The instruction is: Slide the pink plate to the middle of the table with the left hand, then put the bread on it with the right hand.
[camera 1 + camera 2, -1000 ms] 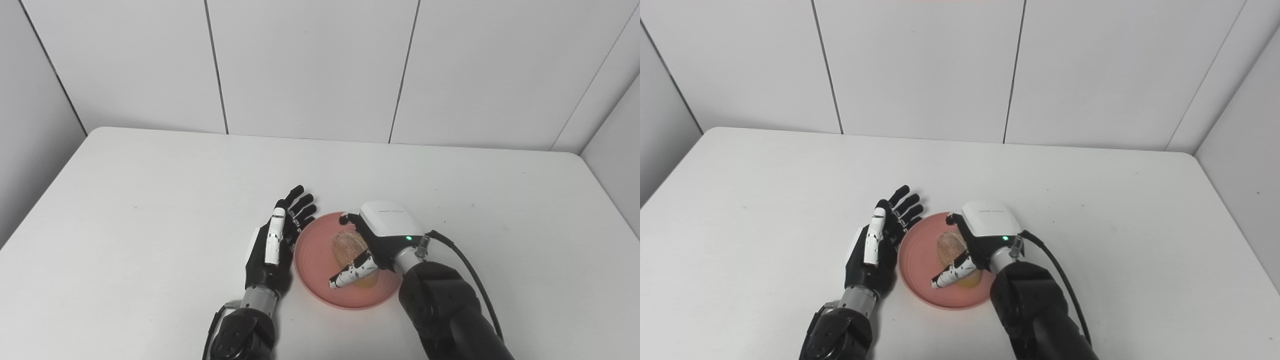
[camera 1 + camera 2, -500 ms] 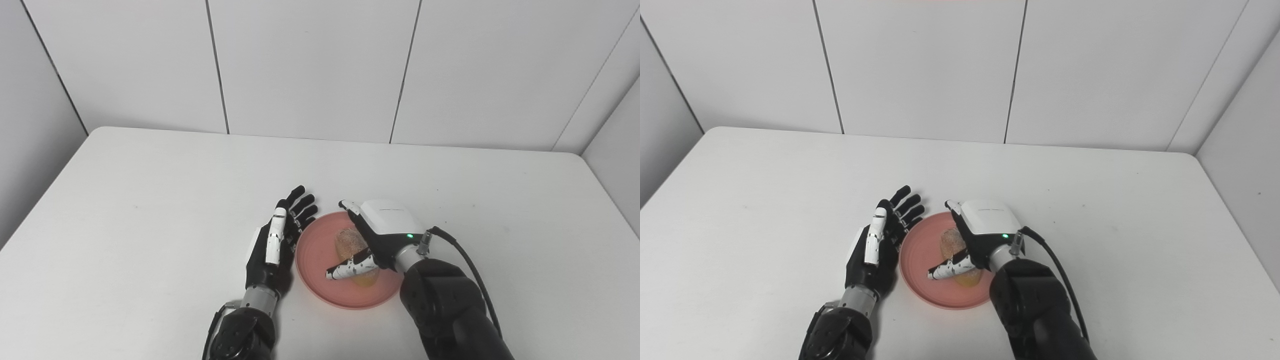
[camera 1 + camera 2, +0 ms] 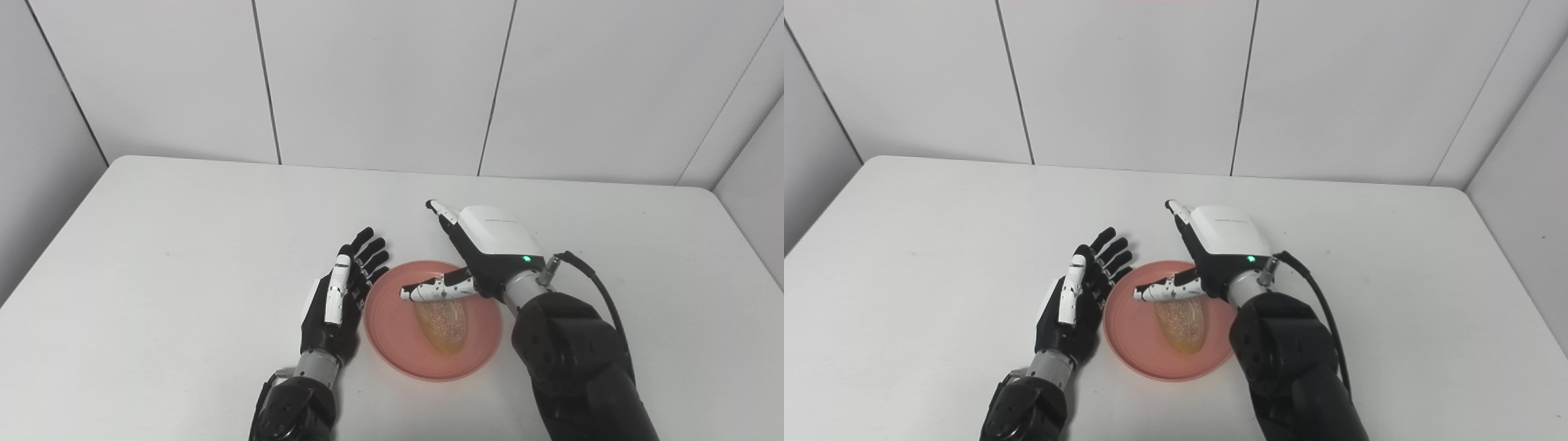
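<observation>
Bread [image 3: 442,323] is lying on the plate [image 3: 386,312]; right hand [image 3: 484,251] is hovering spread, empty, while left hand [image 3: 340,294] is resting beside the rim, fingers apart.

White table [image 3: 184,245] filled the frame, rounded far corners. Behind it stood white wall panels [image 3: 380,79] with dark vertical seams.

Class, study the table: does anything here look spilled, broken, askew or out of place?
Nothing stands out. The bread lies whole inside the pink plate, which sits flat on the table. The left hand rests open beside the plate's rim; the right hand is open above the plate's right side.
</observation>
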Robot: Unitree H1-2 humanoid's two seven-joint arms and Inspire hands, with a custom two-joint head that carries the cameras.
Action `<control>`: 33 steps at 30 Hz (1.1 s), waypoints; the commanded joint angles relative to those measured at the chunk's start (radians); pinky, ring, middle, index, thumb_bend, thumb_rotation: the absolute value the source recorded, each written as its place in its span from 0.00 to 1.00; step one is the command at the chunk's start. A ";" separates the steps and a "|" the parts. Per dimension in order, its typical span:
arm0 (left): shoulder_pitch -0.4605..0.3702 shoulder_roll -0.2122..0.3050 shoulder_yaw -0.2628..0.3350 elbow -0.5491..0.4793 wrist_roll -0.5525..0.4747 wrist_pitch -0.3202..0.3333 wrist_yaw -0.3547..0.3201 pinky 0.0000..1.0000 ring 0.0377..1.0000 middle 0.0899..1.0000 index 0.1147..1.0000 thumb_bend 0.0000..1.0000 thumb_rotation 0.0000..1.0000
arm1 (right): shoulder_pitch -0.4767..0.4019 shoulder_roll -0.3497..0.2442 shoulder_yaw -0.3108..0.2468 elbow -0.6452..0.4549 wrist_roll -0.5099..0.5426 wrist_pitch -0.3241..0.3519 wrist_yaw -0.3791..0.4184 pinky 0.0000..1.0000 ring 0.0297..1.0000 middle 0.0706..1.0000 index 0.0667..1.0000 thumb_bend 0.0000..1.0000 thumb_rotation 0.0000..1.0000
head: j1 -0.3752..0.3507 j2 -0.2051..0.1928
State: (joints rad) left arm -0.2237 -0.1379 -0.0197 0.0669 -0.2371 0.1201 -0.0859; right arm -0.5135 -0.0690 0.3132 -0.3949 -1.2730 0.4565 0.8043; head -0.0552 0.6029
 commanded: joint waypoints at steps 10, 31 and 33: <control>0.011 0.015 0.006 0.013 0.004 0.004 -0.006 0.90 0.87 0.86 0.84 0.45 1.00 | 0.000 -0.010 -0.136 -0.088 0.160 -0.041 -0.194 0.70 0.82 0.88 0.93 1.00 0.65 | -0.027 -0.014; 0.052 0.070 -0.010 -0.043 0.048 -0.047 -0.020 0.98 0.96 0.97 0.96 0.46 1.00 | 0.326 0.040 -0.234 0.026 0.662 -0.240 -0.711 0.88 0.93 0.96 0.96 0.64 1.00 | -0.037 -0.022; 0.055 0.069 -0.008 -0.047 0.046 -0.047 -0.018 0.99 0.97 0.98 0.96 0.45 1.00 | 0.336 0.046 -0.235 0.038 0.692 -0.253 -0.732 0.90 0.94 0.96 0.97 0.59 1.00 | -0.037 -0.021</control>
State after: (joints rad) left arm -0.1809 -0.0646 -0.0286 0.0325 -0.1952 0.0692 -0.1093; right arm -0.1528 -0.0306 0.0815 -0.3425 -0.6024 0.2692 0.1111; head -0.0936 0.5814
